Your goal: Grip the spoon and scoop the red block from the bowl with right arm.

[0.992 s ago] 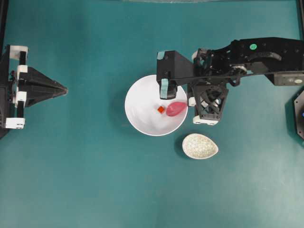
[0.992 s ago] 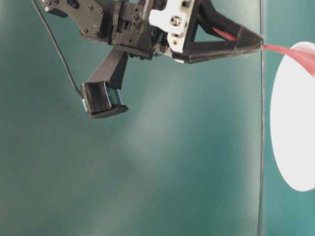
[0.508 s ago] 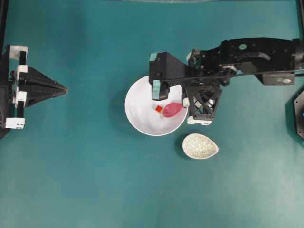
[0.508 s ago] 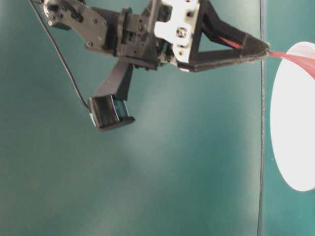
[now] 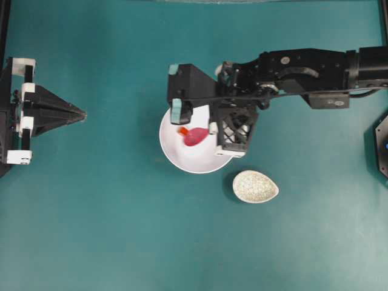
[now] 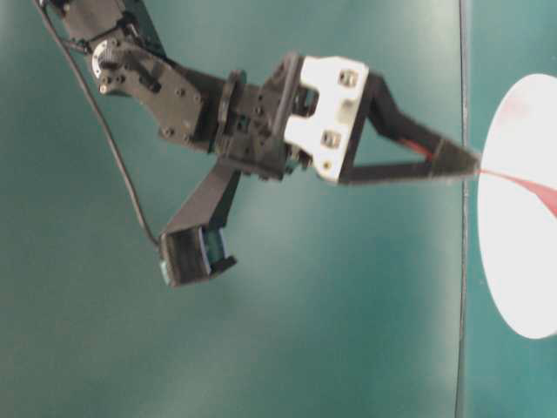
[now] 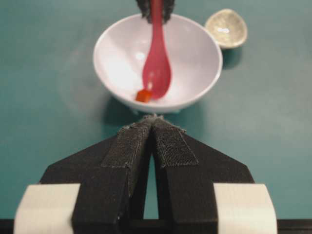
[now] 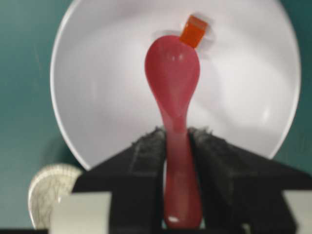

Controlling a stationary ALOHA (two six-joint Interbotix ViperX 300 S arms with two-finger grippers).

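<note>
Overhead view: the right arm (image 5: 303, 63) reaches in from the right edge across the teal table (image 5: 121, 212); its gripper (image 5: 209, 132) is clenched on the handle of the pink spoon (image 5: 195, 137), whose scoop lies inside the white bowl (image 5: 200, 162); the red block (image 5: 183, 130) sits in the bowl at the tip of the scoop, on the scoop's left and touching it or very nearly so; whether the block rests on the spoon or only against its rim cannot be told. A speckled teardrop-shaped dish (image 5: 255, 186) stands just right of the bowl and nearer the viewer, apart from it. The left gripper (image 5: 80, 113) rests at the left edge of the table, well apart from the bowl, pointing towards it.

Right wrist view: both black fingers (image 8: 146, 151) press the spoon's handle (image 8: 179, 195) from either side; the scoop (image 8: 171, 73) points away over the bowl's floor; the block (image 8: 193, 30) stands tilted just past the scoop's far tip; the speckled dish (image 8: 48, 187) shows at lower left.

Left wrist view: the left gripper's padded tips (image 7: 170, 144) meet at their points, clenched on nothing; beyond them stands the bowl (image 7: 112, 44), with the block (image 7: 144, 95) at the spoon's near tip.

Table-level view: the right gripper (image 6: 470, 165) tilts slightly down towards the bowl's rim (image 6: 513, 218); the spoon (image 6: 522, 183) runs on from its tips.
</note>
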